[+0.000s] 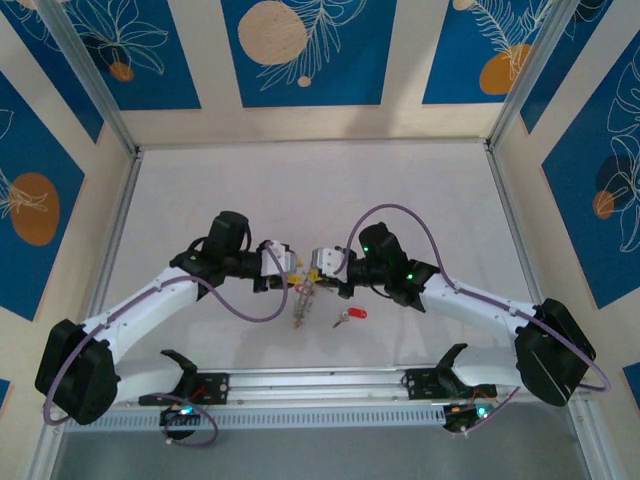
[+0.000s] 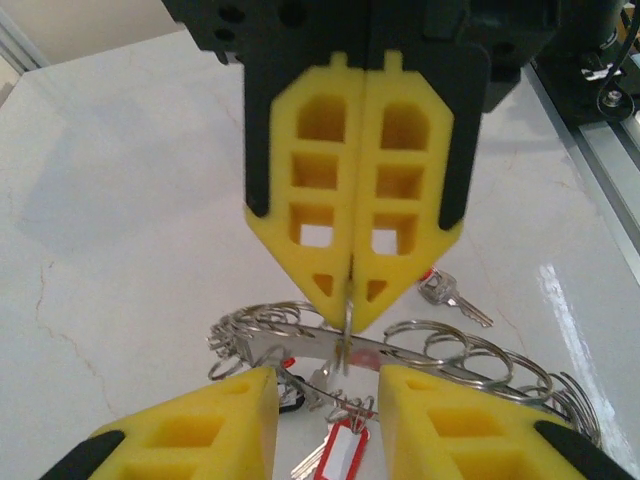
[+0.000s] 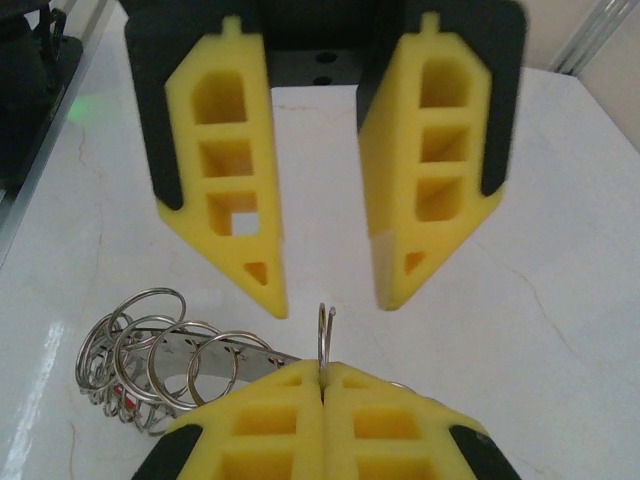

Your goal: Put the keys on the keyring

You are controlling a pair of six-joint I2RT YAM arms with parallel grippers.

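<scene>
The two arms met over the middle of the white surface (image 1: 400,200); the keyring (image 3: 185,350), a grey metal band strung with many wire loops, sat just below the point where they met. The right fingers (image 3: 322,390) were pressed flat together, pinching one thin upright loop (image 3: 324,330) of the keyring between their tips. The left fingers (image 1: 290,263) faced them nose to nose and stood narrowly apart, one on each side of that same loop; they held nothing, and whether they touched the loop could not be told. Most of the loops fanned out to one side of the pinched one, and small red bits showed low among them. A red-headed key (image 1: 352,315) lay loose on the surface just right of the keyring, apart from it. Another red tag (image 2: 342,450) with a silver blade beside it sat under the band, close to the left fingers; whether it hung from a loop could not be told.
</scene>
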